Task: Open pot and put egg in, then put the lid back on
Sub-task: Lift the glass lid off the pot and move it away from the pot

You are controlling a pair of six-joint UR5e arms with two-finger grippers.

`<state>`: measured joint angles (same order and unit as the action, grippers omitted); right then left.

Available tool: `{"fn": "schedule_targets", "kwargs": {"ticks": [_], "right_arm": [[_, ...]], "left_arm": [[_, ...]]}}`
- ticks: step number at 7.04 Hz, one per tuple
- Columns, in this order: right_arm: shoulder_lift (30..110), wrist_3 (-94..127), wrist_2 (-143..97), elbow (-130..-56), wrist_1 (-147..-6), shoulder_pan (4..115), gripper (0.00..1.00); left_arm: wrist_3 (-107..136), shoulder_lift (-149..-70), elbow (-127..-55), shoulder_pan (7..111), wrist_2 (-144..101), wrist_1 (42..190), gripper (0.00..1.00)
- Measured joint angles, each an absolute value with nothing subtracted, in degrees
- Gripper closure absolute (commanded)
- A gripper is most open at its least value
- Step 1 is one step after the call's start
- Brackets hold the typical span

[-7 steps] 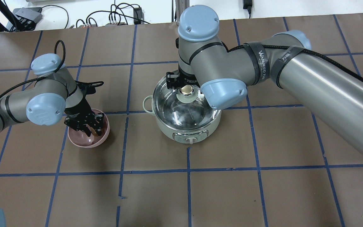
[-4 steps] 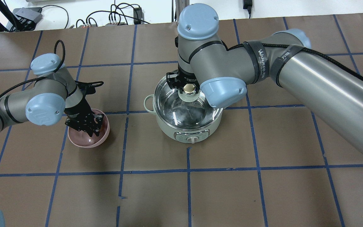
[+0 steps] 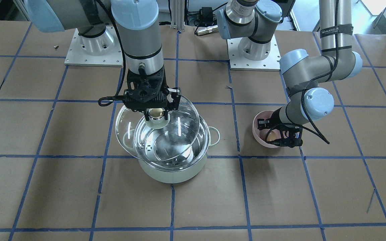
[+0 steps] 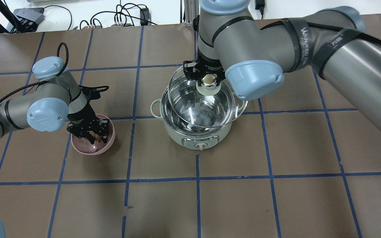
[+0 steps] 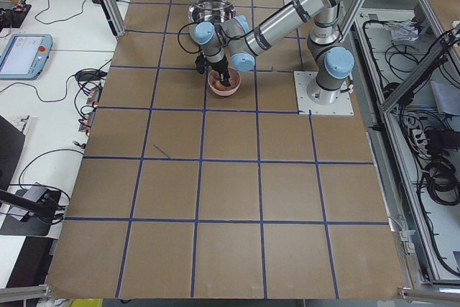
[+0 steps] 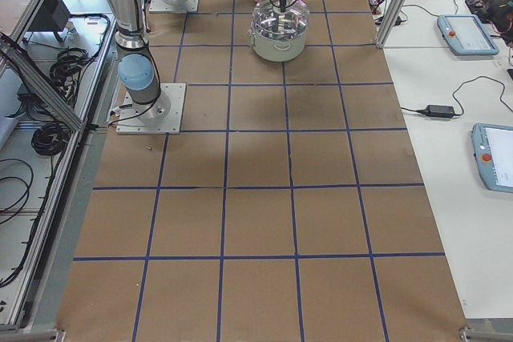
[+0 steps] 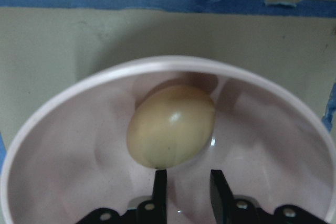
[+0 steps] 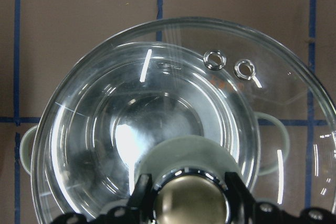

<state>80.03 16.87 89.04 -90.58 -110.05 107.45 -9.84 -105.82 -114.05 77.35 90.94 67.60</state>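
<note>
The mint-green pot (image 4: 177,137) stands open at mid-table; it also shows in the front view (image 3: 173,174). My right gripper (image 4: 209,79) is shut on the beige-capped knob of the glass lid (image 4: 207,110) and holds the lid tilted just above the pot, shifted toward the far side. The right wrist view shows the knob between the fingers (image 8: 143,192). My left gripper (image 4: 94,134) is down in the pink bowl (image 4: 91,148). Its fingers (image 7: 160,182) are drawn close, with their tips at the near side of the tan egg (image 7: 170,127).
Brown paper with a blue tape grid covers the table (image 4: 276,198). The pink bowl sits about one square to the left of the pot. The pot's control panel (image 4: 199,144) faces the robot. Cables lie past the far edge.
My right gripper has lifted the lid off the pot and carried it up and away from the robot. My left gripper's fingers have drawn a little closer together near the egg in the bowl.
</note>
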Motion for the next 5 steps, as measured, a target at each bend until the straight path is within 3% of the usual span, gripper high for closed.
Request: {"fn": "schedule_targets", "kwargs": {"ticks": [1,5], "right_arm": [[82.65,14.28,89.05,-90.55,-107.01,104.53,0.69],[91.45,-0.11,89.1,-90.82,-94.02,91.6,0.69]], "left_arm": [[-9.77,-105.82,-113.91,77.34,90.91,68.17,0.28],[-9.59,-105.89,-113.81,77.34,90.97,69.4,0.27]]}}
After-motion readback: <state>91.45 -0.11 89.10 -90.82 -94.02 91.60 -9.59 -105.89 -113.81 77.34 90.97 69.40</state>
